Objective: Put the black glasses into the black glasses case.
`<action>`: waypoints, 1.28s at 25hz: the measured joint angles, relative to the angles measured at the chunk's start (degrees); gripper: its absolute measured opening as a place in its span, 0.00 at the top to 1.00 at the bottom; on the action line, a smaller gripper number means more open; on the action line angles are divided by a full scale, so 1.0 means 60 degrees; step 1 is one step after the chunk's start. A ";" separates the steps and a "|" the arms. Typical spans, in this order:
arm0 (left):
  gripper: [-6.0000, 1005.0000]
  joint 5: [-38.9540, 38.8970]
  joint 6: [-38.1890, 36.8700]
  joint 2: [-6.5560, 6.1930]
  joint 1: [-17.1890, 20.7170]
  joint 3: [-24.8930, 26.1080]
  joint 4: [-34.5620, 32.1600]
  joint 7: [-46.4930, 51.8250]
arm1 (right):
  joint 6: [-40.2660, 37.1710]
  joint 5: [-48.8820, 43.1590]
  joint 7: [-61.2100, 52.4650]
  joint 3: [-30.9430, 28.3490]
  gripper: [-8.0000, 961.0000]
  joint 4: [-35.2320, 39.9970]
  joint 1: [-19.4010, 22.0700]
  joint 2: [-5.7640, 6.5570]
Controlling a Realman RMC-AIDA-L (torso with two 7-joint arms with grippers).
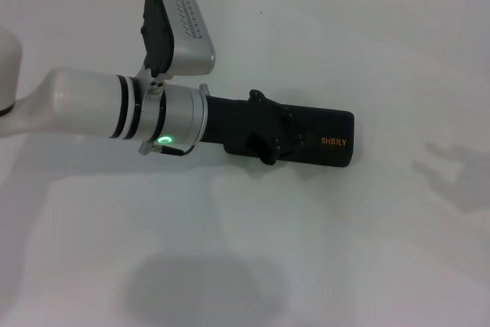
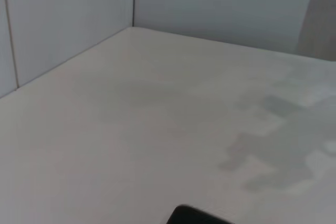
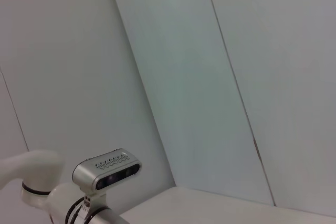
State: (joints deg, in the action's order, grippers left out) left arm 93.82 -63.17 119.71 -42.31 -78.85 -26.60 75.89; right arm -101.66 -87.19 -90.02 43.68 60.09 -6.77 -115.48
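Case (image 1: 325, 137) is black, closed, with small orange "SHERY" lettering on the lid; left gripper (image 1: 264, 137) over it is the same black, so the two blend together. Left arm (image 1: 92, 105) is glossy white, going to a silver wrist section with black ring bands and a lit green LED (image 1: 164, 141); the wrist camera (image 1: 180, 32) is silver with a black back. Table (image 1: 306, 250) plain white with soft grey shadows, wall (image 3: 210, 77) pale grey-white panels with thin dark seams.
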 joint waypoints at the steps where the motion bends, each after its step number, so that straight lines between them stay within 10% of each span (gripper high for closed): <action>1: 0.71 -0.0034 -0.0106 -0.0001 0.0067 0.0005 -0.0121 -0.0056 | -0.0028 -0.0002 0.0003 0.0000 0.49 0.0000 0.0001 -0.0001; 10: 0.66 -0.1887 -0.3219 -0.0101 0.1667 0.0519 -0.2706 -0.0290 | -0.0974 -0.0283 0.0485 -0.0013 0.47 0.0006 -0.0122 0.0025; 17: 0.62 -0.2650 -0.7280 -0.0288 0.2725 0.2554 -0.3002 -0.1089 | -0.1834 0.0170 0.1677 0.1072 0.45 -0.0066 -0.0581 -0.0001; 23: 0.39 -0.2686 -0.8175 -0.0791 0.3060 0.2730 -0.2970 -0.0446 | -0.1409 0.0764 0.2296 0.2554 0.24 -0.0855 -0.1690 -0.0068; 32: 0.40 -0.2447 -0.8224 -0.0909 0.3649 0.2747 -0.2948 -0.0566 | -0.0649 0.0792 0.2593 0.3494 0.10 -0.1716 -0.3058 -0.0097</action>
State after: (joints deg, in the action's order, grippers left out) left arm 79.14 -112.52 114.25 -20.42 -62.37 -44.28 72.49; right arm -105.56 -82.44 -74.47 64.64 49.79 -25.12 -116.06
